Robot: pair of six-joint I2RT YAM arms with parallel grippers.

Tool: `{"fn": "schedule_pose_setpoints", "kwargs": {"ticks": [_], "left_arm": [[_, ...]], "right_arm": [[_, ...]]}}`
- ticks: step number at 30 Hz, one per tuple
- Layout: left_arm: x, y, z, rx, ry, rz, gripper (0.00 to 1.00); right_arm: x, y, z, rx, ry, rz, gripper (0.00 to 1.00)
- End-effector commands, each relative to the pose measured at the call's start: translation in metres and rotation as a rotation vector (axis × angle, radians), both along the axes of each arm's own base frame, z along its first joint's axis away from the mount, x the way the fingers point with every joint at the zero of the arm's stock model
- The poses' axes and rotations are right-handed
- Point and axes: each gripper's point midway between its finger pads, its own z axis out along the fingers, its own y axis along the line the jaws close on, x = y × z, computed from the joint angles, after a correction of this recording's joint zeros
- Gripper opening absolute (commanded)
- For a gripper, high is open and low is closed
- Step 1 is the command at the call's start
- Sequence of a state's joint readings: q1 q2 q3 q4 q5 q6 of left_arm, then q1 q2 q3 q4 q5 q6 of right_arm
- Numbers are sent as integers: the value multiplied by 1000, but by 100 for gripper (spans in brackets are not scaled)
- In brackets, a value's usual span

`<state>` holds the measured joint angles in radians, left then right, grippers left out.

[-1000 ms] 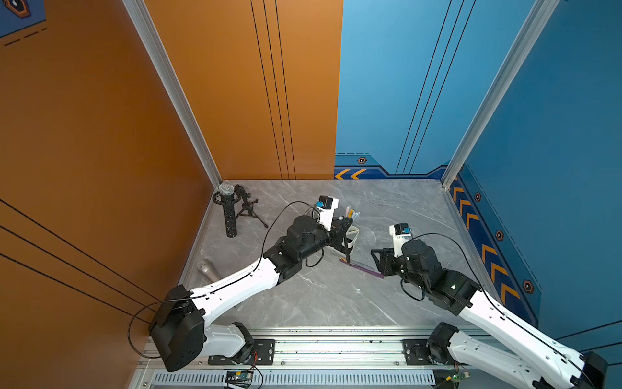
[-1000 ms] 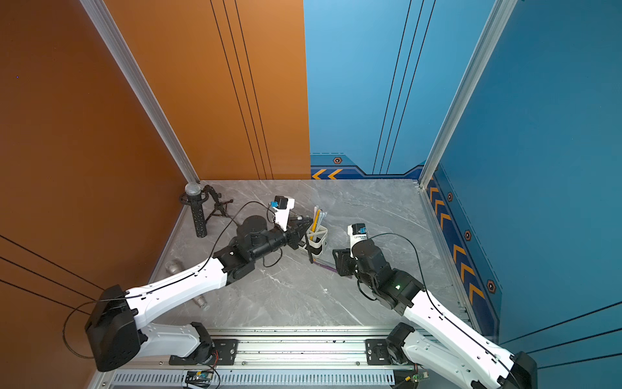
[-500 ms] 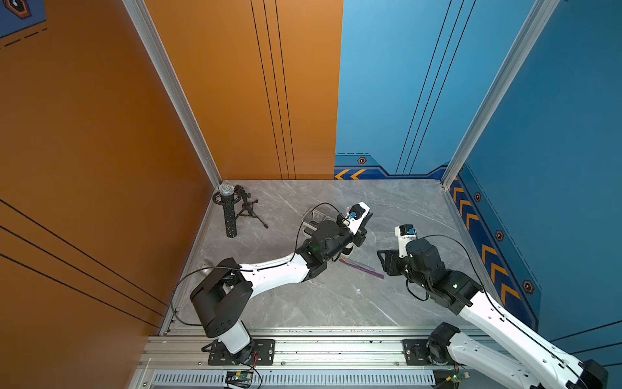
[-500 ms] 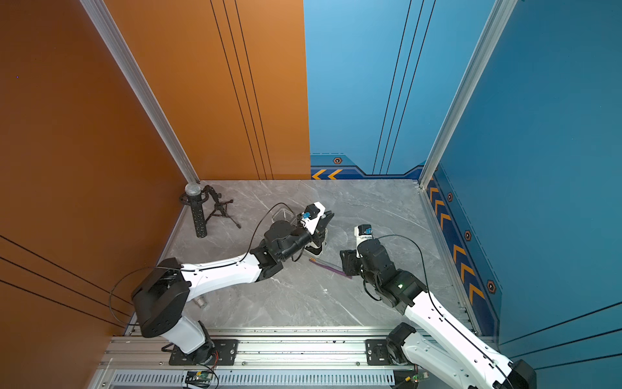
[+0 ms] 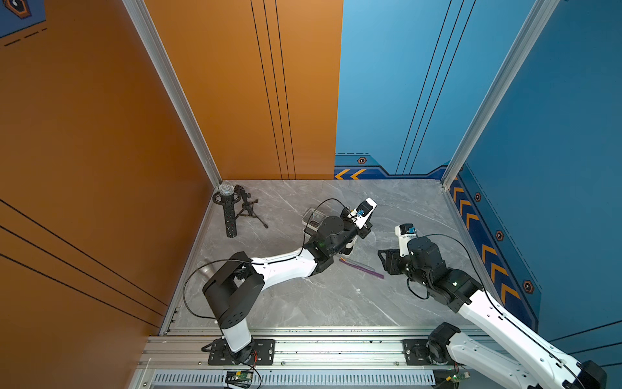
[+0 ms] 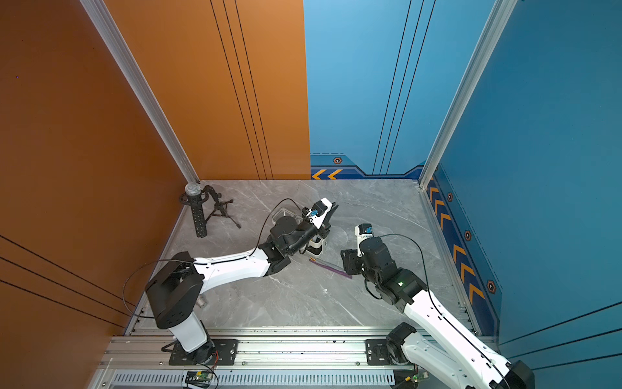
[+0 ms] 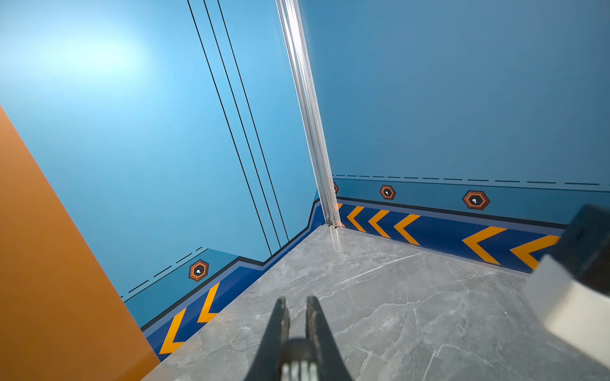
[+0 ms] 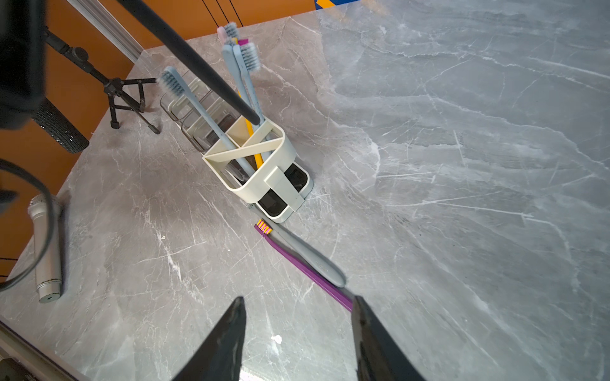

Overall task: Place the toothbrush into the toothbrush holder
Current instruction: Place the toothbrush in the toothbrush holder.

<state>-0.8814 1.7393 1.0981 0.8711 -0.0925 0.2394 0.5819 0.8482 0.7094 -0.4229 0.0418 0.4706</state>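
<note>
I see the grey marble tabletop (image 8: 462,165) carrying the toothbrush holder (image 8: 264,171), a purple toothbrush (image 8: 298,262), a grey toothbrush (image 8: 317,261), a silver microphone (image 8: 48,250) and a tripod (image 8: 125,99).

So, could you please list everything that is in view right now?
toothbrush holder: one, white, mid-table, partly under the left arm
standing toothbrushes: at least three grey, one yellow, in the holder
purple toothbrush: one, flat on the table beside the holder
grey toothbrush: one, flat, alongside the purple one
microphone on tripod: one, black with silver head, far left corner
loose microphone: one, silver, lying by the left edge
table: one, grey marble
left gripper: black, shut on a dark toothbrush, raised
right gripper: black, open, empty, at the purple toothbrush's handle end
</note>
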Motion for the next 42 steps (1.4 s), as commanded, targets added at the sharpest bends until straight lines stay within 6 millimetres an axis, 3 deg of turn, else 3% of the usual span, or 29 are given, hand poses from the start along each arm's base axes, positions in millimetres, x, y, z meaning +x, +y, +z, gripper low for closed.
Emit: {"fn": "schedule_pose_setpoints", "kwargs": {"ticks": [1, 29, 42], "left_arm": [[12, 5, -3, -7, 0, 45, 0], [48, 23, -86, -37, 209, 130, 0], [63, 30, -115, -44, 284, 143, 0]], "right_arm": [[-5, -3, -7, -11, 32, 13, 53], [-5, 0, -16, -7, 74, 26, 53], [-3, 4, -15, 12, 97, 25, 53]]}}
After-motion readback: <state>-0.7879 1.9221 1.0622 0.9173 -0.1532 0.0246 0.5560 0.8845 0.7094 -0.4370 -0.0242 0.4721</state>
